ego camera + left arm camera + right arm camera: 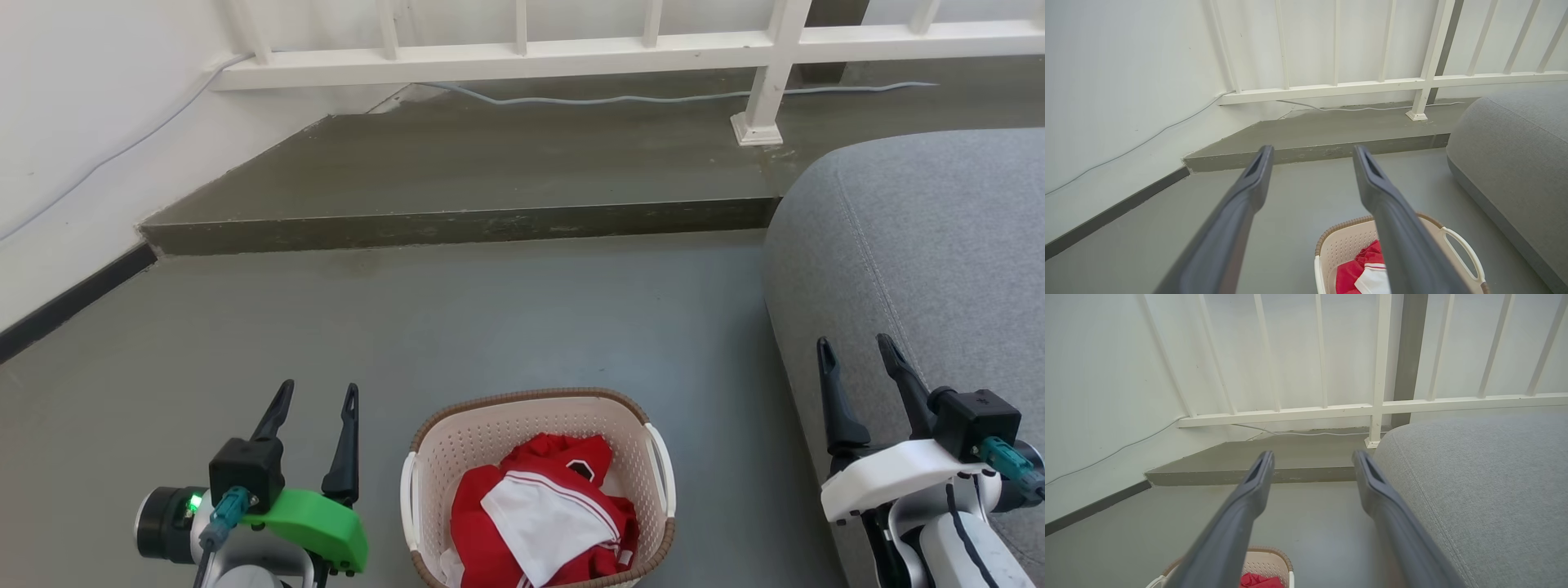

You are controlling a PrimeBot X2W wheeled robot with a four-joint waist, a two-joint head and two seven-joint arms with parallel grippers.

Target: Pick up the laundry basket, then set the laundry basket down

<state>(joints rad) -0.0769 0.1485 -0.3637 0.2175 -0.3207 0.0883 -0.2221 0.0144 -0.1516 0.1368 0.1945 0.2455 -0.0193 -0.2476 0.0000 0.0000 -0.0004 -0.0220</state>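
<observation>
Two grippers hang beside the basket, which stands on the grey floor at the bottom centre of the head view. The left gripper and right gripper both have their fingers spread and hold nothing. Neither touches the basket, and it sits nearer the left one.

Red and white clothes are heaped inside the basket, below its brown rim. A white handle curves along each side.

A grey sofa bulges in from the robot's right. Its rounded edge is just beside the right gripper, and a strip of bare floor parts it from the basket.

Beyond the basket the floor runs to a low step. A white railing stands on the step with a pale cable trailing under it. A white wall with a dark skirting closes the robot's left.

The head view takes in nearly the whole basket opening, along with a green part and a green light on the left wrist. In the left wrist view one finger crosses the basket, leaving the far rim, one handle and a patch of red cloth in sight. The right wrist view catches a corner of the rim and a scrap of red at its bottom edge, with the sofa close along one finger. Both wrist views reach higher up the railing's bars, to a dark post behind them.
</observation>
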